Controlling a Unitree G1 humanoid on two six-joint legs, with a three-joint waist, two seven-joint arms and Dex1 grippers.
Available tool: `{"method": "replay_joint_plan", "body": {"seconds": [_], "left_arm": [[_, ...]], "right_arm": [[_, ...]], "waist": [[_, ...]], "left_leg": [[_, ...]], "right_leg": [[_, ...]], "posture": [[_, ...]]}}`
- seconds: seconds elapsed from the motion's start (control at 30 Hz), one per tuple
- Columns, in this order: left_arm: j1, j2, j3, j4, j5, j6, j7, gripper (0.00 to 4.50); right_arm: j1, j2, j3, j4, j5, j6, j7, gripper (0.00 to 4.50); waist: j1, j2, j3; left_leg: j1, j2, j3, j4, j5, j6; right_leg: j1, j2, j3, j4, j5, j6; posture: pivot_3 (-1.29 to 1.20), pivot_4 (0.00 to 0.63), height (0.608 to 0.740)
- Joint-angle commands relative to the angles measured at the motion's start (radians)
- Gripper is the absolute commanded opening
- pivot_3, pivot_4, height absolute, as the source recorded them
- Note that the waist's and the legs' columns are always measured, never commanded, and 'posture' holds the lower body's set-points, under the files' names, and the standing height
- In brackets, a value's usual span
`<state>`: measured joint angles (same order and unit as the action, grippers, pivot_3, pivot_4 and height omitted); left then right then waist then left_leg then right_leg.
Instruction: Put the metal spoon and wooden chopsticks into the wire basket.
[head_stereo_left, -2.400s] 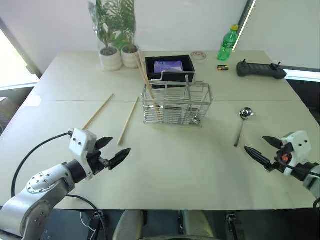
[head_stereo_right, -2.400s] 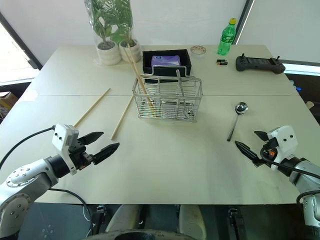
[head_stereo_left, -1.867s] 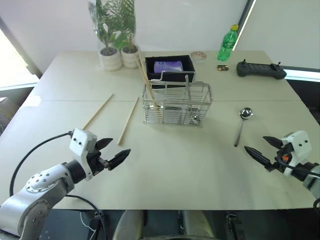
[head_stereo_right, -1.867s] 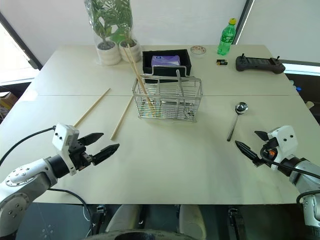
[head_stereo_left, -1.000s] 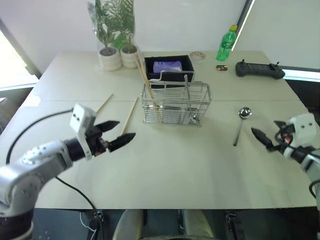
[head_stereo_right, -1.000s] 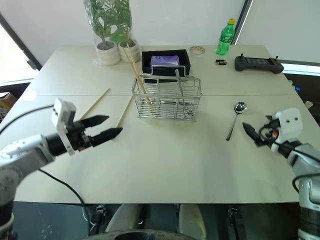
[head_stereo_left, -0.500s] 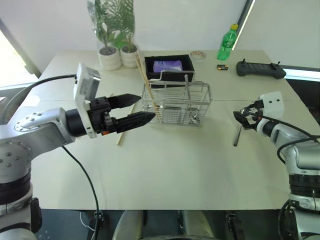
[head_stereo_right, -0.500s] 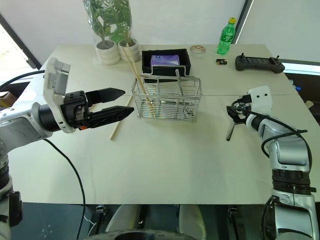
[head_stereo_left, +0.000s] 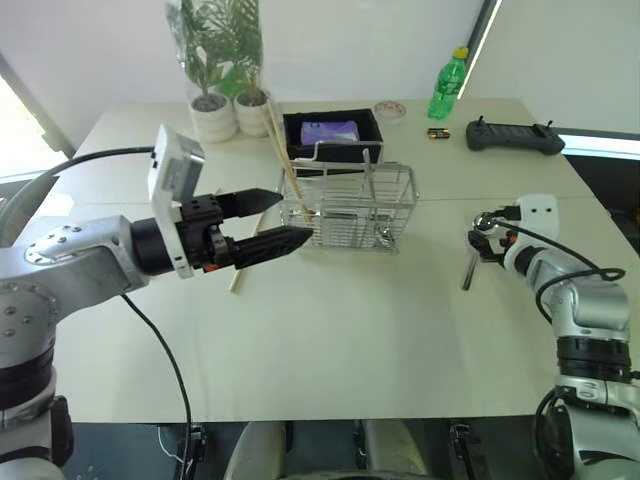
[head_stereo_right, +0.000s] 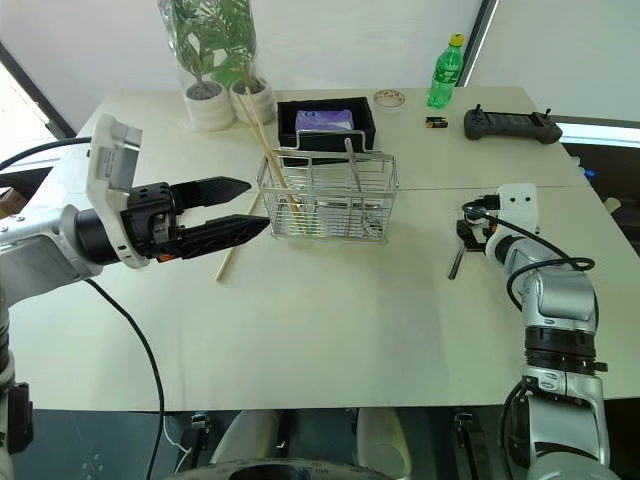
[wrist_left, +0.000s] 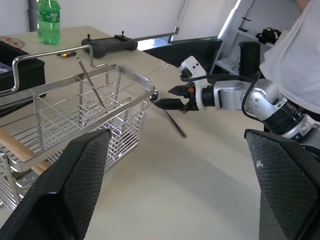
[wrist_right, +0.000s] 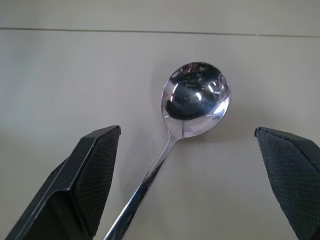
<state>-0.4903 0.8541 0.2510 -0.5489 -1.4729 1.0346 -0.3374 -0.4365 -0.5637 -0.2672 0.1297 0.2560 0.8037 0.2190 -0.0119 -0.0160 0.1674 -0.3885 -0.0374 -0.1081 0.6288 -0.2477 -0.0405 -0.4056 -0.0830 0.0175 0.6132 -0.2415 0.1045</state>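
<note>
We see our left gripper (head_stereo_right: 245, 207) raised at the left of the frame, its two black fingers (head_stereo_right: 208, 188) spread wide and holding nothing, their tips just left of the wire basket (head_stereo_right: 330, 198) without touching it. The basket stands at the upper middle of the pale surface (head_stereo_right: 330, 320). Two wooden chopsticks (head_stereo_right: 268, 158) lean in its left section, their tops slanting toward the upper left. One more chopstick (head_stereo_right: 232, 252) lies flat on the surface below the left fingers, at the left of the basket.

Our right gripper (wrist_right: 187, 175) is at the right of the frame, low over the surface, and its fingers (wrist_right: 90, 175) stand wide apart, empty. In the right wrist view the metal spoon (wrist_right: 192, 102) lies flat between the two fingers, bowl facing up, handle running toward the camera; neither finger touches it. In the head views the spoon's handle (head_stereo_right: 455, 262) runs down and left from the gripper.

At the top of the frame we see a black tray (head_stereo_right: 326, 125) behind the basket, two potted plants (head_stereo_right: 215, 70) at the upper left, a green bottle (head_stereo_right: 444, 72) and a black controller (head_stereo_right: 515, 126) at the upper right.
</note>
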Motion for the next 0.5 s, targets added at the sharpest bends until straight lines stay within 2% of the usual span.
{"method": "replay_joint_plan", "body": {"seconds": [0.03,0.27,0.37,0.5], "left_arm": [[-0.024,0.013,0.004,-0.002,0.004,-0.027,-0.014,4.5],[-0.041,0.01,0.0,0.007,0.008,-0.031,-0.014,4.5],[-0.046,0.012,0.001,0.008,0.013,-0.03,-0.016,4.5],[-0.051,0.015,0.006,0.007,0.009,-0.031,-0.012,4.5]], "right_arm": [[-0.015,0.013,-0.01,-0.001,-0.013,-0.007,-0.022,4.42],[-0.006,0.064,-0.015,0.064,-0.025,-0.035,-0.059,4.42],[-0.008,0.078,-0.017,0.106,-0.036,-0.053,-0.076,3.65],[-0.016,0.092,-0.026,0.135,-0.029,-0.071,-0.079,1.53]], "waist": [[0.0,0.0,0.0],[-0.001,0.0,0.0],[-0.001,0.0,-0.001],[0.002,-0.001,-0.001]], "left_leg": [[0.0,0.0,0.0,0.0,0.0,0.0],[0.0,0.0,0.0,0.0,0.0,0.0],[0.002,0.0,0.0,0.0,0.0,0.0],[0.003,0.0,0.0,0.001,0.0,0.0]], "right_leg": [[0.0,0.0,0.0,0.0,0.0,0.0],[0.0,0.0,0.0,0.0,0.0,0.0],[0.002,0.001,0.0,0.0,0.0,0.0],[0.004,0.001,0.0,0.0,0.0,0.0]], "posture": [[0.0,0.15,0.716],[0.0,0.15,0.716],[0.0,0.15,0.716],[0.0,0.15,0.716]]}}
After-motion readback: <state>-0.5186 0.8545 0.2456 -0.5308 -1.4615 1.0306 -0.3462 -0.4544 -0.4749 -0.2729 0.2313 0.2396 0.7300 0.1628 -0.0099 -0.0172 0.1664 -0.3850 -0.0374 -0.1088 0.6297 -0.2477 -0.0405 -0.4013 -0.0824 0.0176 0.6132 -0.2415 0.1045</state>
